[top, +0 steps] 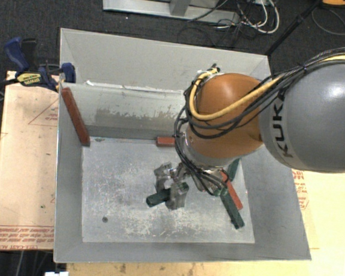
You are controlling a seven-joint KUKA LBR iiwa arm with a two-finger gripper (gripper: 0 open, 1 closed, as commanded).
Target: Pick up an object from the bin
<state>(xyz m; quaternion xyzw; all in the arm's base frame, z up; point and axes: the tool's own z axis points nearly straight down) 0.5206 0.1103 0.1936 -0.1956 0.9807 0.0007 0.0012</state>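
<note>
Green stick lies on the bin floor near the middle, toward the front edge, one end at the gripper. Gripper opening cannot be told. A grip centred across the stick is advised, clear of the red and green sticks to the right.

in grey metal bin: gripper near middle, over dark green flat piece. long brown wooden bar along left wall. small brown block at back wall. green stick and red stick side by side, right of gripper.
</note>
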